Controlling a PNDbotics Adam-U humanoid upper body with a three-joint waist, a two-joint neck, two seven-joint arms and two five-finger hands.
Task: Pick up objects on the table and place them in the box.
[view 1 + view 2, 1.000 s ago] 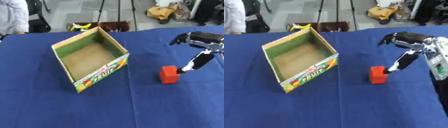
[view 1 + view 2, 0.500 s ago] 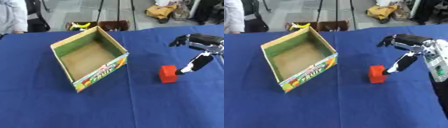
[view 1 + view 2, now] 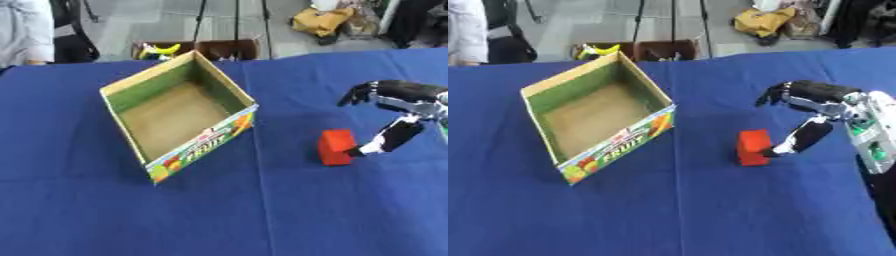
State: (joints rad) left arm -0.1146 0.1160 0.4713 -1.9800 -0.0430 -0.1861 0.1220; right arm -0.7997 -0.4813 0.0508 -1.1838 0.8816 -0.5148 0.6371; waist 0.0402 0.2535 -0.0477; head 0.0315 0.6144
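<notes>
Little has moved over the last second: the right hand has sunk a little beside the red block, and the block and the box lie as before.

Blue cloth covers the table from edge to edge. On it, well to the left of the fingers, sits the cardboard box, open at the top, with a plain brown floor, green inner walls, and a printed front panel showing fruit pictures and the word FRUIT. The box stands askew to the table edge and holds nothing that can be seen.

The red block is a small upright piece, plain red, standing on the cloth just left of the thumb tip and below the fingers. Whether the thumb tip touches its right face or stops just short is hard to make out.

The right arm comes in from the right edge, cut off there. Its fingers spread wide and droop above the block, while the thumb reaches down and leftward toward it. Nothing is held. The left hand does not show in either view.
</notes>
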